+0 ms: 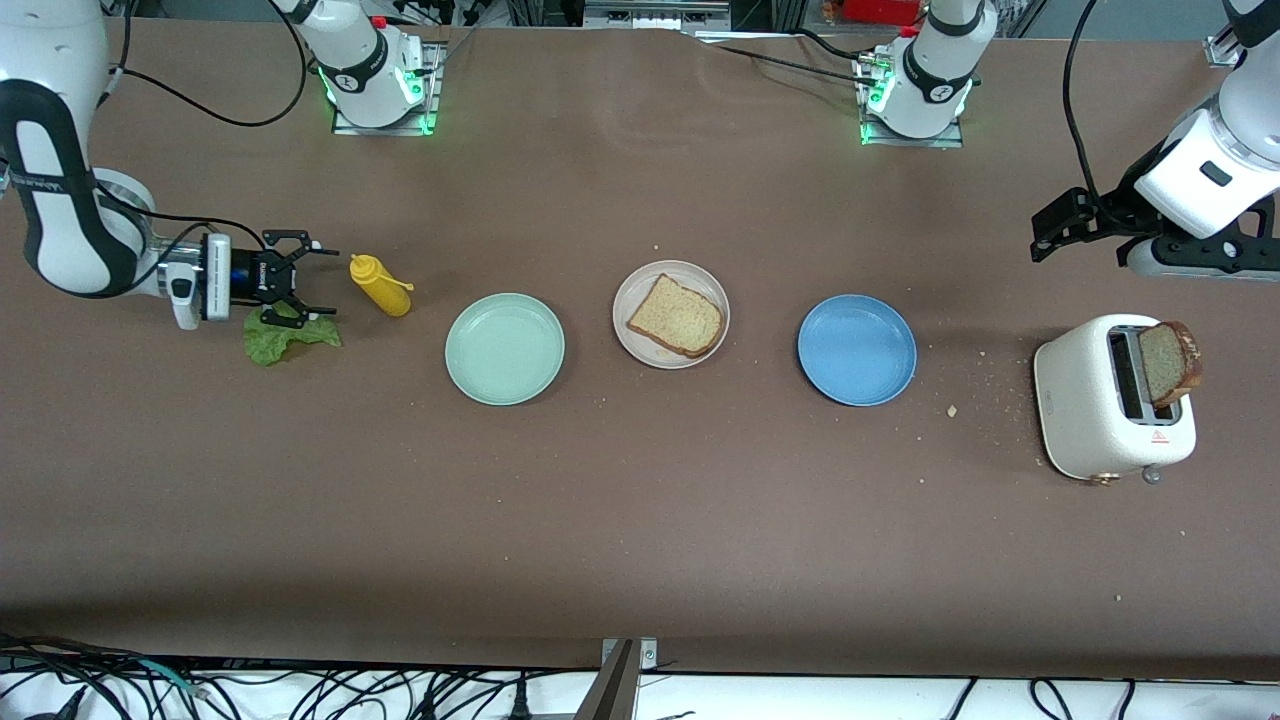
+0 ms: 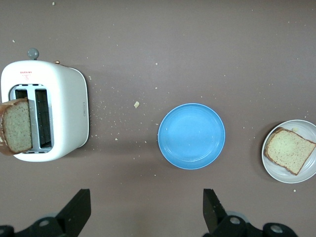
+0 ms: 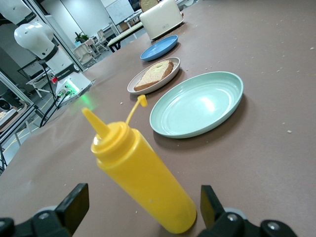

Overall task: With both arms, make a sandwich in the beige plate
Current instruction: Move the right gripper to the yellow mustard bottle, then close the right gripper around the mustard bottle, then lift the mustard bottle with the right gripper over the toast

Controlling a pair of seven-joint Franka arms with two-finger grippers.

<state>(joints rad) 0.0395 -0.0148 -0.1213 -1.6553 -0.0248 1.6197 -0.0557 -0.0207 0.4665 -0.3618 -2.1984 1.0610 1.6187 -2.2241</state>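
Beige plate [image 1: 671, 314] sits mid-table between mint green plate [image 1: 505, 349] and blue plate [image 1: 857, 350]. One bread slice [image 1: 676, 317] lies flat in it, no lettuce on top, no second slice. Second bread slice [image 1: 1170, 361] stands in one slot of the white toaster [image 1: 1112, 410] at the left arm's end of the table, lower part hidden in the slot.

Lettuce leaf [image 1: 285, 338] lies on the table at the right arm's end, partly covered by the right gripper [image 1: 318, 280]. That gripper points sideways low over the leaf's edge, fingers spread, nothing between them. Yellow mustard bottle [image 1: 381, 285] stands upright just beside the fingertips; the right wrist view shows the bottle [image 3: 140, 179] in the open gap, contact not clear.

Left gripper [image 1: 1048, 236] is up over bare table, above the toaster's end; its fingers are parted and empty in the left wrist view [image 2: 147, 212], tips in view.
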